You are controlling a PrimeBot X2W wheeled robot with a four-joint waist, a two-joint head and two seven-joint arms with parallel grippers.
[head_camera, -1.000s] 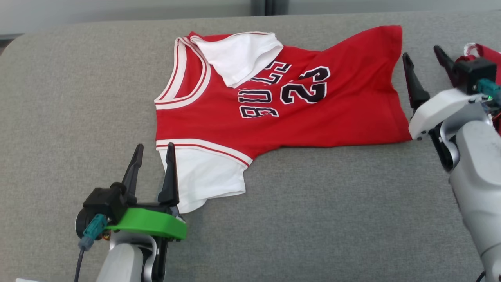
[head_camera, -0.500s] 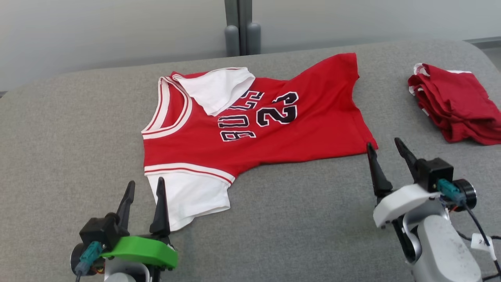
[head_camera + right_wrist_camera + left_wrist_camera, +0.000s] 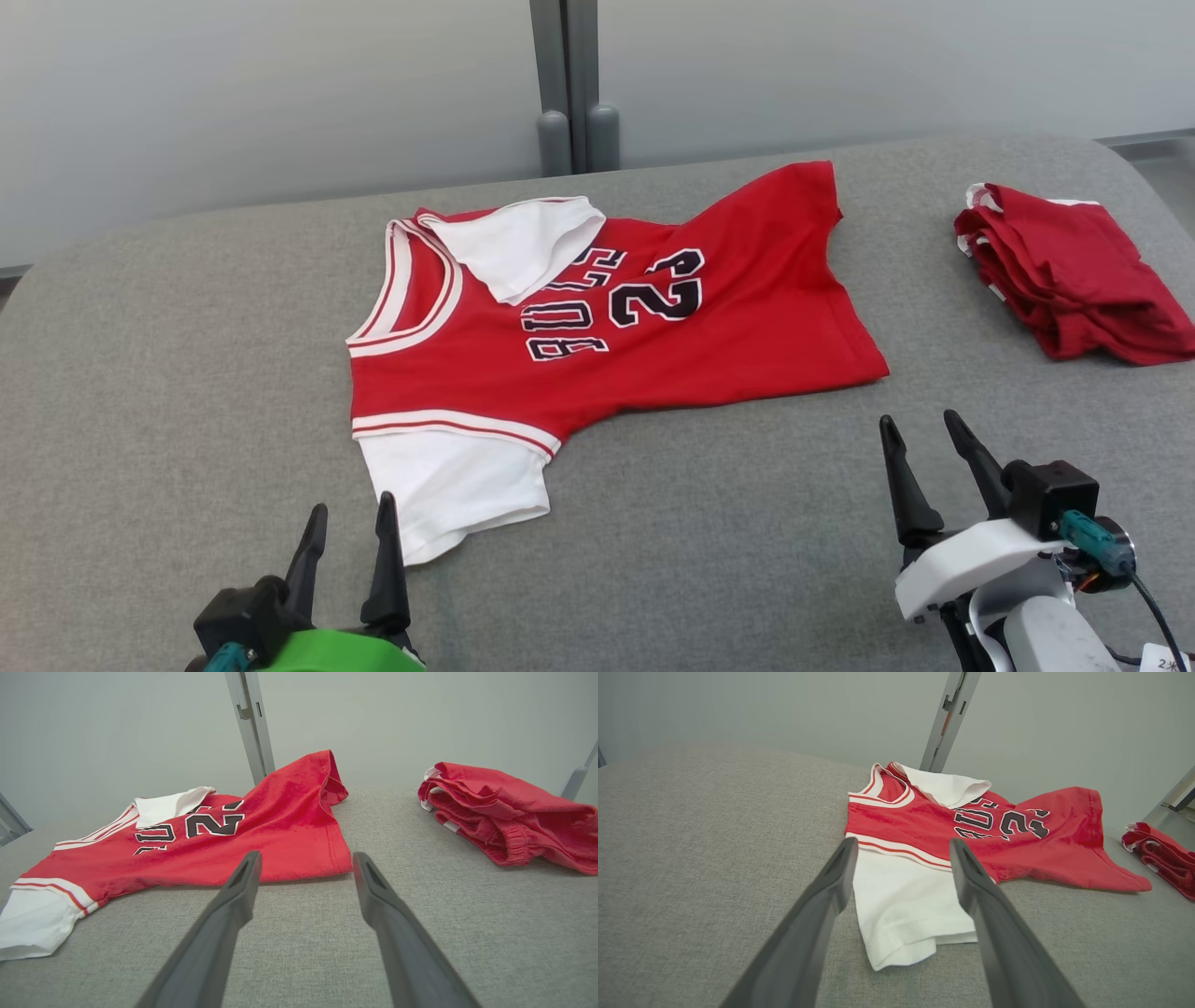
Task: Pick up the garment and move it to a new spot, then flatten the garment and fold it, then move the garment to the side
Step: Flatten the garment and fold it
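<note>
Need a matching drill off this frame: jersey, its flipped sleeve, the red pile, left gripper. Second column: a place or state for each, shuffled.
1. jersey
2. upper sleeve
3. red pile
4. left gripper

A. bunched up at the right of the head view
B. open, pointing at the lower sleeve
C. spread out, 23 facing up
D. white, flipped over onto the lettering

Pairs: 1-C, 2-D, 3-A, 4-B

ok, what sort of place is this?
Probably an indoor test bench: grey fabric-covered table, bare pale partition with a metal post, red jersey laid out near a folded red pile.
</note>
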